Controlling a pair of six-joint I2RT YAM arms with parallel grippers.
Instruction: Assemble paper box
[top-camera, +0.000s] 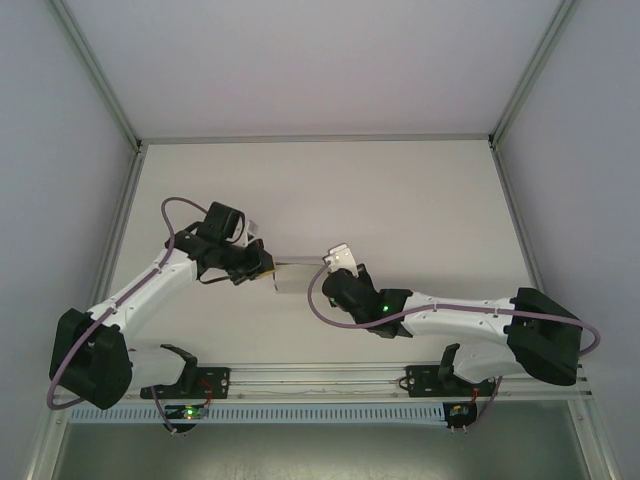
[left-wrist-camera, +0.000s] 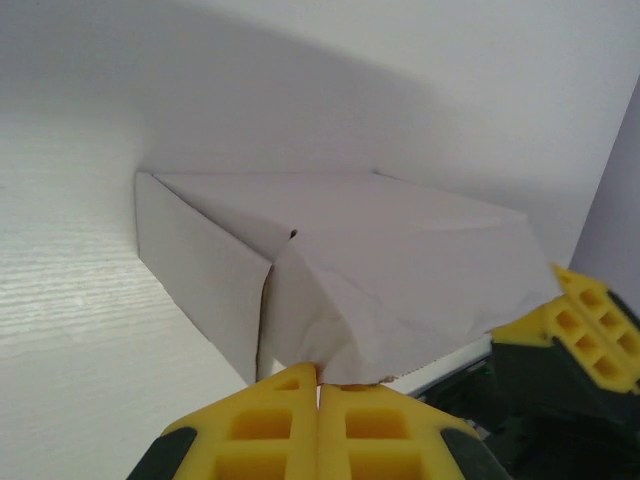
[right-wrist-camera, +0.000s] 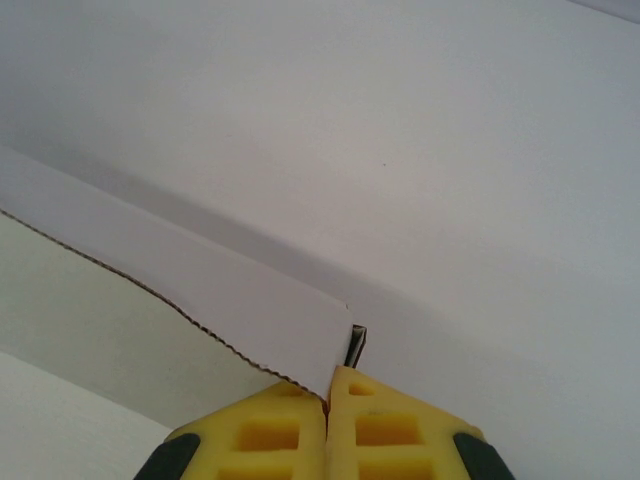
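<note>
- The table (top-camera: 400, 190) is a plain white surface. The paper box (top-camera: 296, 277) is held over its middle, and everything below is placed from that box.
- The left arm (top-camera: 140, 295) reaches in to the box's left end and the right arm (top-camera: 470, 315) to its right end. They meet it from opposite sides, I judge so that one can steady the thin card while the other works a fold.
- The box is already a shallow rectangular shell held up off the table. In the left wrist view one side wall stands upright and the top panel slopes over it. The top sags toward the near end, so the box looks not yet squared or closed.
- The left gripper (left-wrist-camera: 318, 385) is at the box's near end in its own view, its yellow fingers pressed together on the end flap (left-wrist-camera: 330, 340).
  - The flap bunches and crumples just above the pinch.
  - Gripping there probably anchors that end so the card cannot slide.
- The right gripper (right-wrist-camera: 327, 395) is at the box's opposite end, its fingers closed tight on the corner of a white card panel (right-wrist-camera: 230, 290).
  - From the left wrist camera it sits just beyond the box's far right corner.
  - A corner hold like this looks meant for swinging the panel about its crease.
- The toothed edge (right-wrist-camera: 150, 290) is the smallest detail. It runs along that panel away from the pinch, with a cream face of the box below it. I cannot tell whether it marks a tuck flap or a tear strip.
</note>
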